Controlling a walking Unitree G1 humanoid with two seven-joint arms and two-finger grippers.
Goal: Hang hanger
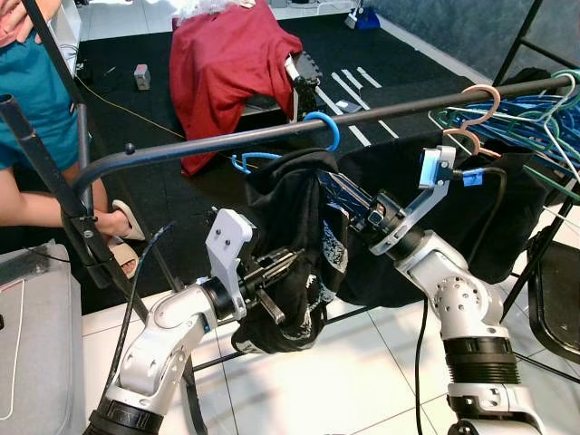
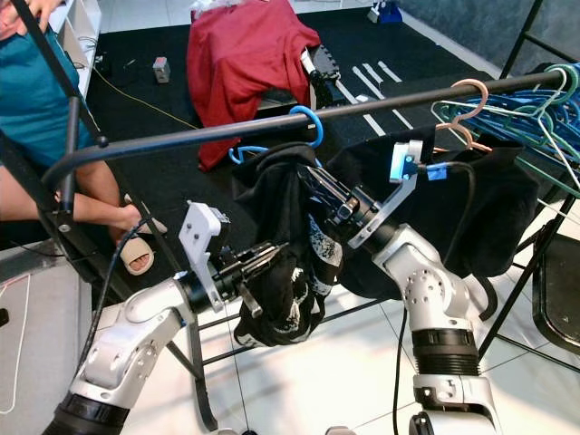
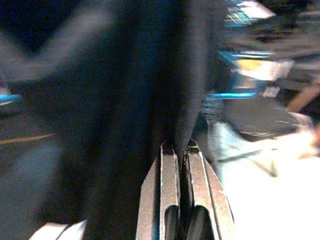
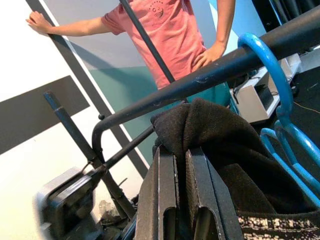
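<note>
Left eye view. Blue hanger [image 1: 323, 129], smooth plastic, hooked over dark metal rail [image 1: 181, 149]; hanging step judged done, release and withdrawal judged left. Black garment [image 1: 288, 263], soft knit with a pale printed patch, bunched and drooping from the hanger between both grippers. Left gripper [image 1: 286, 263] just below and to the left of the hook, closed on a fold of the garment. Right gripper [image 1: 340, 192] reaching in from the right, just under the hook, pinching the cloth at its shoulder. Thin wire-shaped hangers [image 1: 517, 113] in pink, teal and blue crowded further right along the rail.

Right eye view. Same arrangement; red cloth [image 2: 245, 54] draped over a chair beyond the rail, glossy white tiles [image 2: 335, 372] below the arms.

Left wrist view. Blurred; metal fingers [image 3: 170, 190] pressed nearly together with a thin dark fold rising from between the tips.

Right wrist view. Fingers close together, thick ribbed black fabric clamped between; blue hook curving over the scuffed rail just beyond the tips; a person [image 4: 170, 35] in a pink shirt behind.
</note>
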